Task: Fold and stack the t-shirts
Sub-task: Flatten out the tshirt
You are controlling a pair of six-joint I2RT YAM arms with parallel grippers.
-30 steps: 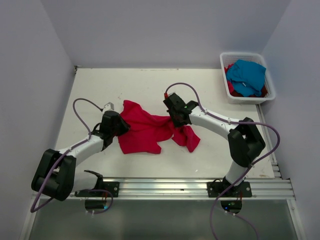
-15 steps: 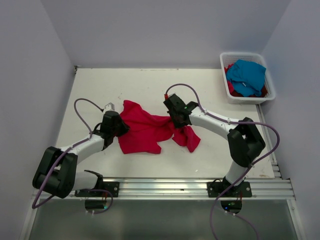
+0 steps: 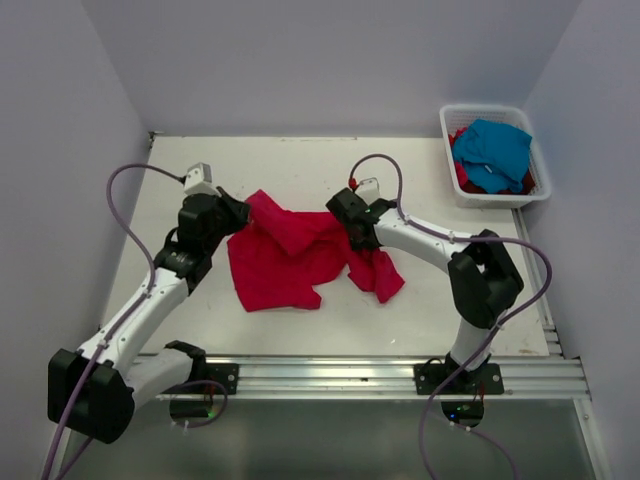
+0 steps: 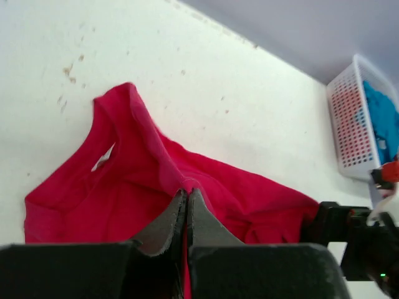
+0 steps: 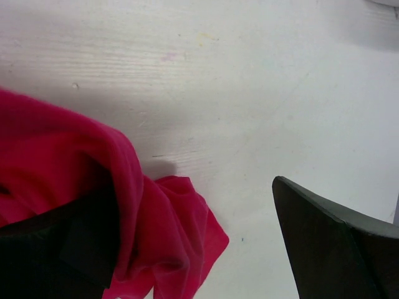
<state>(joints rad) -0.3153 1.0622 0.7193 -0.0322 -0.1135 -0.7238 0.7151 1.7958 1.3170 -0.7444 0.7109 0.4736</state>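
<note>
White slatted basket [image 3: 497, 201] in far right corner, white table [image 3: 300, 165], metal rail [image 3: 340, 372] at near edge

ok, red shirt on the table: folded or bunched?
Bunched, not folded: the red t-shirt lies rumpled with uneven overlapping layers, one edge pinched in the shut left gripper.

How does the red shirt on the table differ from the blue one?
The crimson red cloth t-shirt lies spread on the white table, pinched by the left gripper; the turquoise blue cloth t-shirt sits bunched in the white slatted plastic basket, untouched. Both are unfolded.
</note>
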